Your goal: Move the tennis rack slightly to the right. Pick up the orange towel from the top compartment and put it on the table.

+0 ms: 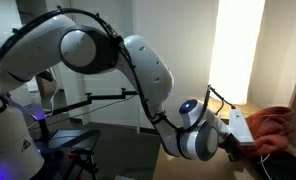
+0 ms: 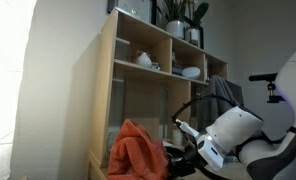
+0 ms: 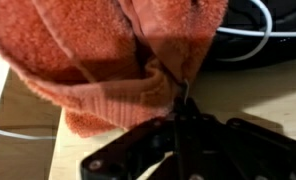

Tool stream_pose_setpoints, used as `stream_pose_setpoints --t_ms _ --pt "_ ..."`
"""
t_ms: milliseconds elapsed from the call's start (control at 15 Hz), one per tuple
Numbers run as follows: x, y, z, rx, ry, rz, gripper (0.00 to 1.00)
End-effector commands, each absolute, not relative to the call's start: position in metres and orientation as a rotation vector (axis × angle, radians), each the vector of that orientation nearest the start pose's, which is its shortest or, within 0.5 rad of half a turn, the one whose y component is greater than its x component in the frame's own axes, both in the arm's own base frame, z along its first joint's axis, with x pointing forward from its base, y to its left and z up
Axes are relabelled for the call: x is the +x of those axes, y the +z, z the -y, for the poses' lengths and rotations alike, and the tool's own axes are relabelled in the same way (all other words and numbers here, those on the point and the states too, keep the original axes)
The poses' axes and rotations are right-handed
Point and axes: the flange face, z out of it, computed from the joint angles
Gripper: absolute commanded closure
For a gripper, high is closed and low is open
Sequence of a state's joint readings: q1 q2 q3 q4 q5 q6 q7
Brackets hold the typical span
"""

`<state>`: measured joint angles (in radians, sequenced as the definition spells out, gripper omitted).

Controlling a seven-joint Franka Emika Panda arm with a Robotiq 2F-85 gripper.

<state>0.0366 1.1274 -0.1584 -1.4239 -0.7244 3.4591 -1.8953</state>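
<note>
Two potted plants (image 2: 180, 14) stand on top of a pale wooden shelf (image 2: 104, 90), which rises behind the working area in an exterior view. A grey cloth (image 2: 222, 92) hangs at its right side. Two of its upper compartments hold white dishes (image 2: 144, 60); the lower ones are too dim to read. The towel (image 2: 136, 150) stands in a rumpled heap in front of the shelf's foot, outside every compartment. It is just beside the dark end of the arm (image 2: 243, 135), whose white wrist blocks the lower right of that view. In an exterior view with a bright panel (image 1: 233, 50) and a dark stand (image 1: 78, 140), the arm's bulk covers most of the scene. There, much of the towel shows, at the right. Only the wrist view shows the grip: the pincer (image 3: 178, 102) has its fingers drawn together on a fold at the towel's lower edge. The cloth fills the top of that picture, over the light wood counter (image 3: 243, 100). Whether the towel rests on the wood or hangs just above it, I cannot tell. A white cable (image 3: 258, 40) curves over a dark rounded thing behind the towel; I cannot tell what that thing is.
</note>
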Motion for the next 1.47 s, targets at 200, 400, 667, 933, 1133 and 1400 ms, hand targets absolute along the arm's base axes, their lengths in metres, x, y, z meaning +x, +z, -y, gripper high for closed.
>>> stream_pose_setpoints --t_ms 200,400,667,933,1133,1400 --pt "0.714 0.086 -0.026 0.482 0.104 -2.343 0.98" --pt "0.711 0.089 -0.028 0.481 0.104 -2.347 0.98" --pt "0.721 0.106 -0.036 0.502 0.22 -2.289 0.96" --pt "0.72 0.105 -0.032 0.543 0.255 -2.285 0.96" --pt "0.72 0.105 -0.032 0.548 0.257 -2.285 0.96" --pt "0.72 0.105 -0.032 0.548 0.257 -2.285 0.96"
